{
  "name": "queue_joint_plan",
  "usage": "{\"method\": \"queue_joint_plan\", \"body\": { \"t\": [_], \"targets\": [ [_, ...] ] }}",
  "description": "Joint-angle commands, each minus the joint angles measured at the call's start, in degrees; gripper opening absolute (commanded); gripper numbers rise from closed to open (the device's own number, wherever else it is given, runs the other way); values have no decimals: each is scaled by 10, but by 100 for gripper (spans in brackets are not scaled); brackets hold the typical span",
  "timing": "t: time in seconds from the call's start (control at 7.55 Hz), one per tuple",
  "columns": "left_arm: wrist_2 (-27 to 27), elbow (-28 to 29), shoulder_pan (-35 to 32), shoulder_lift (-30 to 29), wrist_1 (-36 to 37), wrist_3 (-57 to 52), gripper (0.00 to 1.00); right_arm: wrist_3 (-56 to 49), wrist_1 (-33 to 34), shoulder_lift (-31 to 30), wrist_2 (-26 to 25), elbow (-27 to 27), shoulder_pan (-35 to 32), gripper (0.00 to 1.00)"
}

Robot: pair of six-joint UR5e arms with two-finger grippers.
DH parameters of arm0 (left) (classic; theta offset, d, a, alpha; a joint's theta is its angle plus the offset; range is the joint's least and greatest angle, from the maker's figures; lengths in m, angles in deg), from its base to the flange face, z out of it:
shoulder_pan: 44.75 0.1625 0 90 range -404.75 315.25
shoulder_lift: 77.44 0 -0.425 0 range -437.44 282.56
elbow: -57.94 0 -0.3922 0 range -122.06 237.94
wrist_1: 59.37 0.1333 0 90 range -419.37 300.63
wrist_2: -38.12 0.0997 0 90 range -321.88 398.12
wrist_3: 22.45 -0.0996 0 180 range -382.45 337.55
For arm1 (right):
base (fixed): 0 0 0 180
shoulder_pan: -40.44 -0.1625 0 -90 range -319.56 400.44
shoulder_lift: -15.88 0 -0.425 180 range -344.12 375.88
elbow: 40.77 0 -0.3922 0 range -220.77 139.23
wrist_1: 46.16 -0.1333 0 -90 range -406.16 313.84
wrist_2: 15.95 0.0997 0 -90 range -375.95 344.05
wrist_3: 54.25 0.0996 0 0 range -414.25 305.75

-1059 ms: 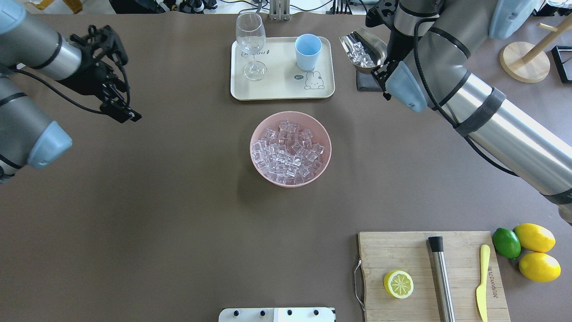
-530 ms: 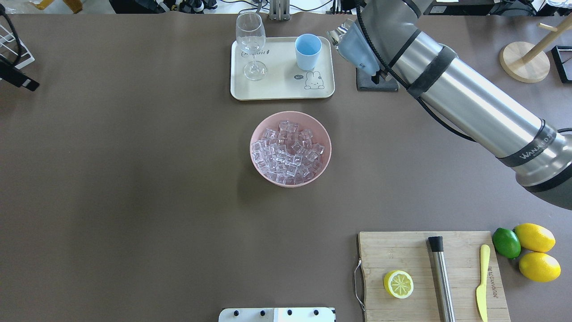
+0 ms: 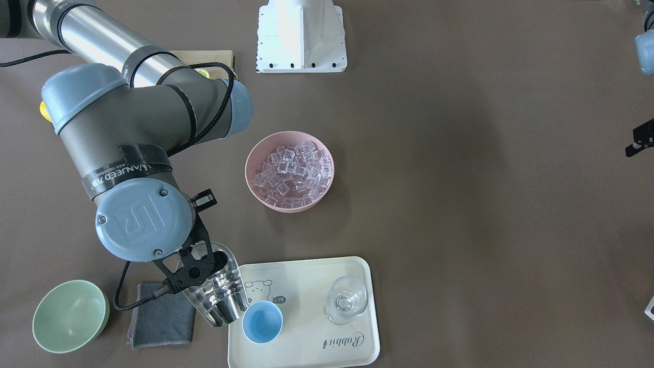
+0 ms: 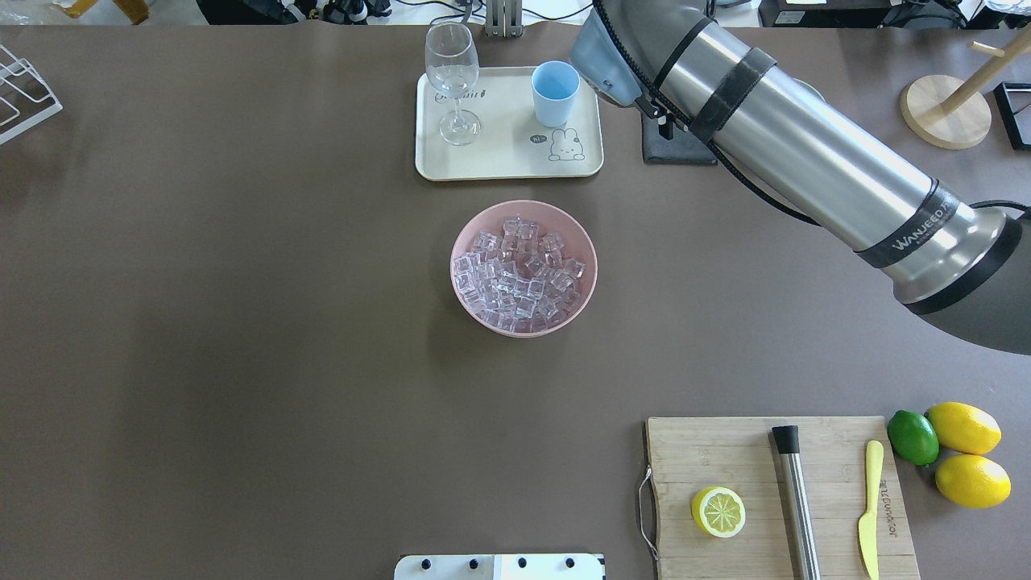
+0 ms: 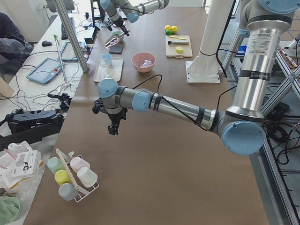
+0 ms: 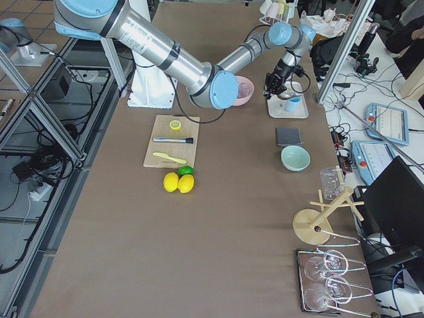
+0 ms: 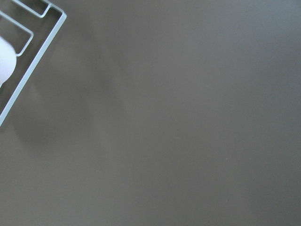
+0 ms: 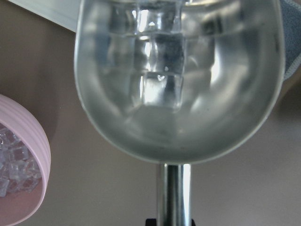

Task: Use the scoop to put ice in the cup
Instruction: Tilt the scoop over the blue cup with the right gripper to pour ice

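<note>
The steel scoop (image 3: 218, 295) holds several clear ice cubes (image 8: 162, 89) and tilts down, its lip just beside the light-blue cup (image 3: 262, 322) on the cream tray (image 3: 306, 268). My right gripper (image 3: 187, 270) is shut on the scoop's handle (image 8: 174, 193). In the overhead view my right arm hides the scoop, next to the cup (image 4: 555, 93). More ice (image 4: 519, 274) fills the pink bowl (image 4: 461, 242) at mid-table. My left gripper (image 5: 114, 127) hovers over bare table far to the left; only a black edge (image 3: 641, 139) shows in the front view, so its jaws cannot be judged.
A clear wine glass (image 4: 451, 80) stands on the tray left of the cup. A pale green bowl (image 3: 70, 316) and grey cloth (image 3: 161, 314) lie right of the scoop. A cutting board (image 4: 725, 451) with lemon half, steel cylinder and knife is front right. A wire rack (image 7: 33, 61) is at far left.
My right arm swung left toward the cup and now covers the scoop in the overhead view. My left gripper moved off that view's left edge.
</note>
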Motion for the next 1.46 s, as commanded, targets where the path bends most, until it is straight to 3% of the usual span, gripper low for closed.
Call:
{"method": "queue_joint_plan", "body": {
  "t": [0.0, 0.4, 0.93, 1.32],
  "targets": [
    [1, 1, -38, 40, 7, -3, 98, -37, 0, 24, 0, 51, 1, 0],
    [0, 1, -80, 104, 10, -3, 98, -60, -5, 77, 2, 149, 6, 0],
    [1, 21, -81, 104, 9, 1, 98, -110, 0, 118, -6, 215, 6, 0],
    [0, -3, -92, 100, 8, -3, 98, -143, 6, 160, -19, 300, 6, 0]
  ]
}}
